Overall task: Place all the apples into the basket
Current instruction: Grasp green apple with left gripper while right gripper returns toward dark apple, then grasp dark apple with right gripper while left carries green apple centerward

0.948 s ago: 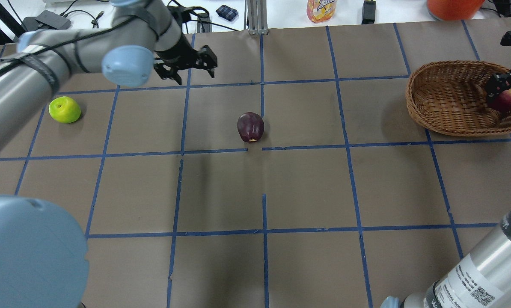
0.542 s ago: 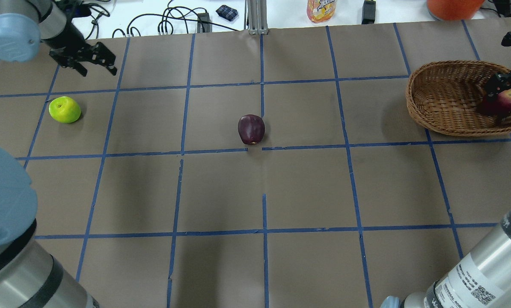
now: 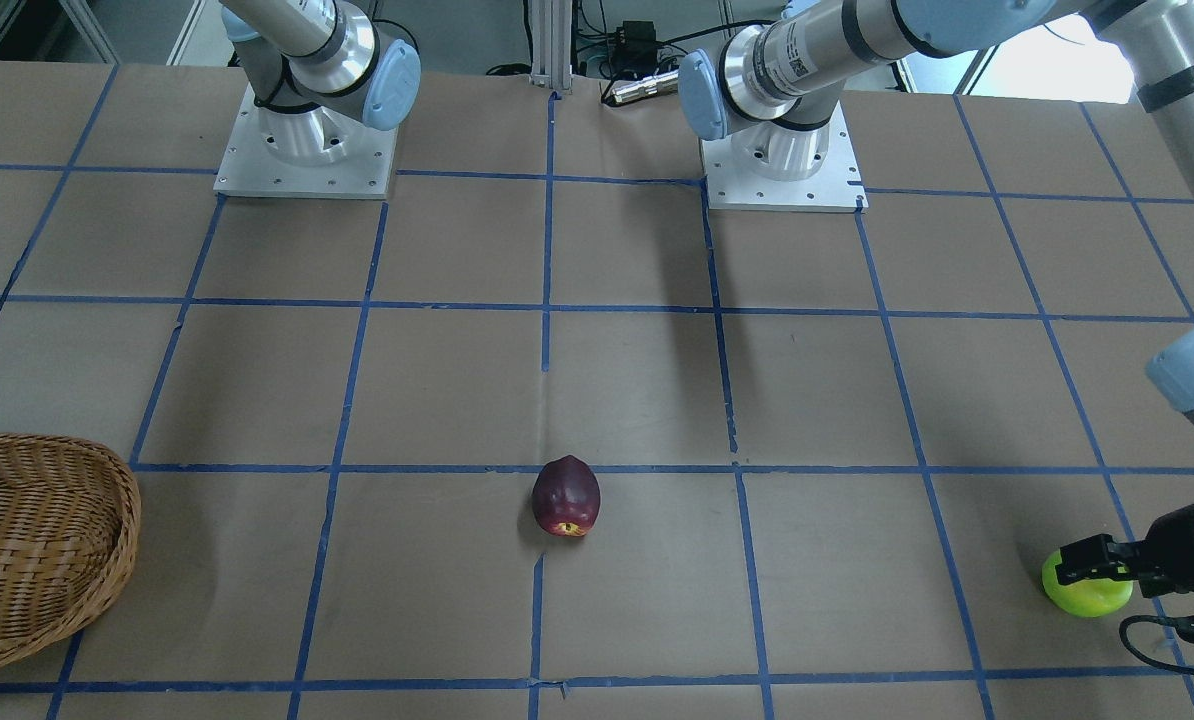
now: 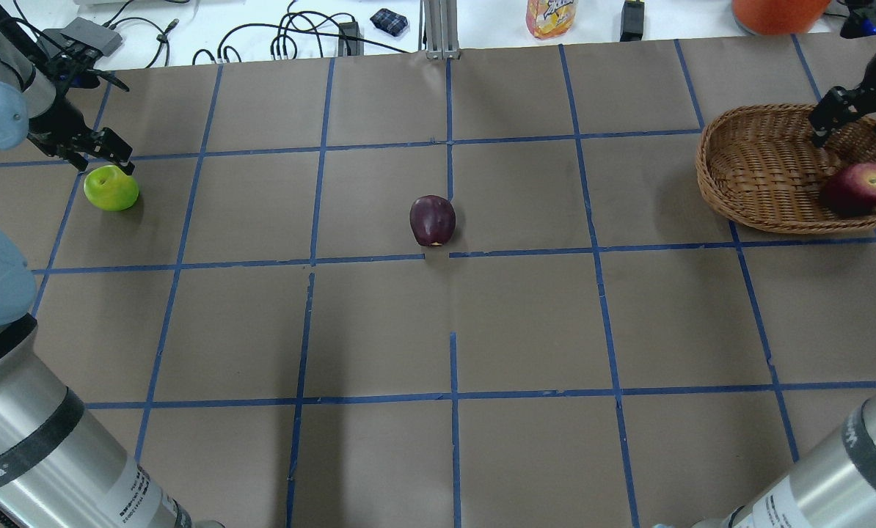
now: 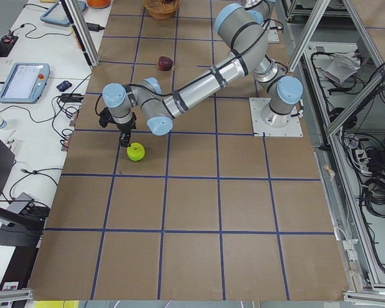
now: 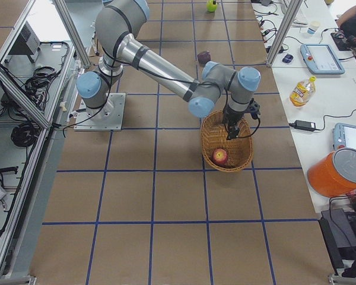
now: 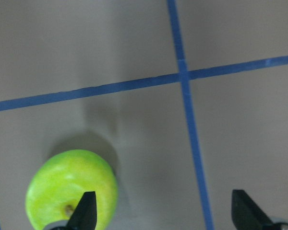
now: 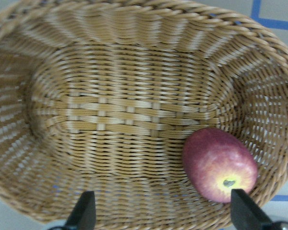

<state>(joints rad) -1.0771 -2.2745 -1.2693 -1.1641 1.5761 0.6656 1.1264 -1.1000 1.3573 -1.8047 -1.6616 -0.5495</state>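
The lime green apple lies at the table's far left, and shows in the left wrist view. My left gripper is open and hovers just above it, one finger over the apple and the other off to the side. The dark maroon apple lies alone at mid-table. The red apple lies inside the wicker basket at the right. My right gripper is open and empty above the basket, with the red apple below it.
A drink bottle, an orange container and cables lie on the white bench beyond the table's far edge. Both arm bases stand at the robot's side of the table. Blue tape lines grid the brown surface.
My left arm swept left from mid-table to over the green apple. My right gripper let go of the red apple, which now rests in the basket, and lifted away.
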